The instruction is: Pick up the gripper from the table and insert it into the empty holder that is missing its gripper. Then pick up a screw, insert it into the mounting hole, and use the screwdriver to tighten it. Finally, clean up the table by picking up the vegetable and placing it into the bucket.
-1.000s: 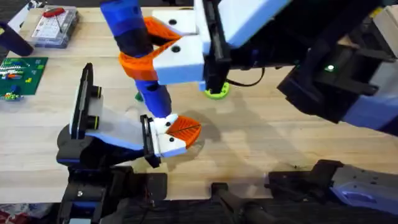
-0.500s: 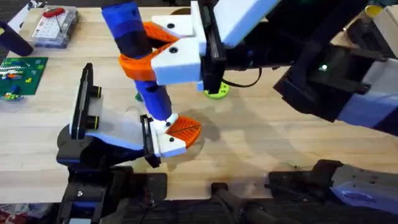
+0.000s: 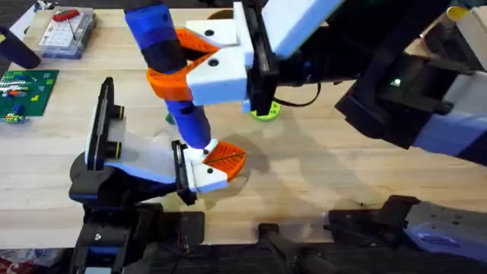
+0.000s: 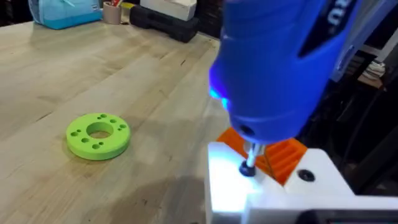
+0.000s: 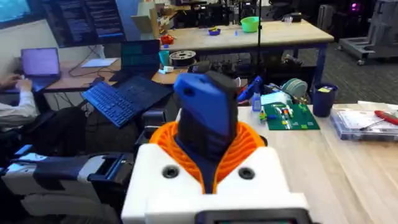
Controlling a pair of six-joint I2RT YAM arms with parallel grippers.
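My right gripper (image 3: 190, 70) reaches across from the right and is shut on the blue screwdriver (image 3: 163, 53), white fingers and orange pads clamped on its body (image 5: 208, 121). The screwdriver tilts down, and its metal tip (image 4: 250, 163) rests on a dark screw in the white holder (image 3: 199, 171). The orange ribbed gripper (image 3: 226, 157) sits in that holder, also seen as the orange piece (image 4: 283, 155). The holder is on the end of the white-and-blue body with a black frame (image 3: 133, 156) at the lower left. A sliver of the dark-green vegetable (image 3: 169, 118) peeks out behind the screwdriver. The bucket is hidden.
A lime-green ring disc (image 3: 264, 113) lies on the wooden table (image 3: 327, 164) right of the holder, also in the left wrist view (image 4: 97, 134). A clear box with a red-handled screwdriver (image 3: 67, 30) and a green circuit board (image 3: 27, 91) sit far left.
The right arm's upper body has edged slightly left. The screwdriver tip stays on the holder, and nothing else has moved.
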